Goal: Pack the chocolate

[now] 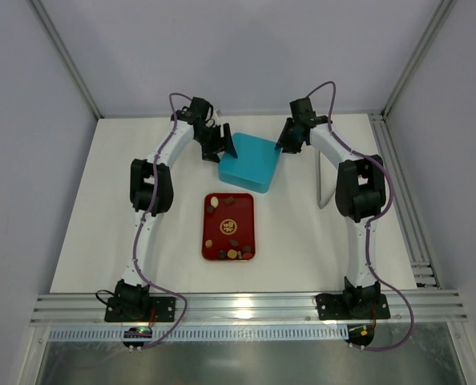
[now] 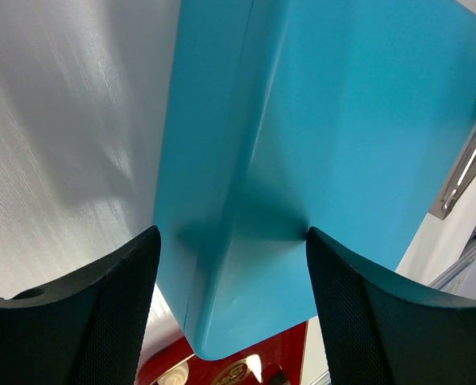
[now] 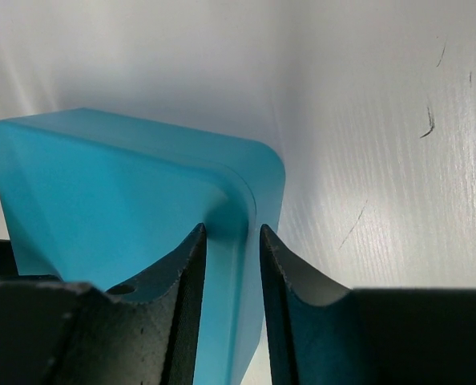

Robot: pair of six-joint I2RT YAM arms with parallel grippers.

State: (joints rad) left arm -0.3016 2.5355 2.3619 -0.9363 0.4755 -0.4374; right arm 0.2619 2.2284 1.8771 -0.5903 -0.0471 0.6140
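At the far end of the white table (image 1: pixel 94 241), the left gripper (image 2: pixel 230 265) straddles the left corner of a closed, turquoise, round-cornered plastic box (image 1: pixel 250 162), its fingers apart on either side of the lid's edge without visibly pressing it. Nearer the arm bases, between the two robots, a dark red rectangular tray (image 1: pixel 209 245) carries about a dozen small chocolates (image 1: pixel 228 224), all outside the box. To the right, the right gripper (image 3: pixel 232 265) straddles the box's lid rim, fingers slightly apart. By the look of it, packing remains largely ahead: the lid is on and the sweets sit on the tray.
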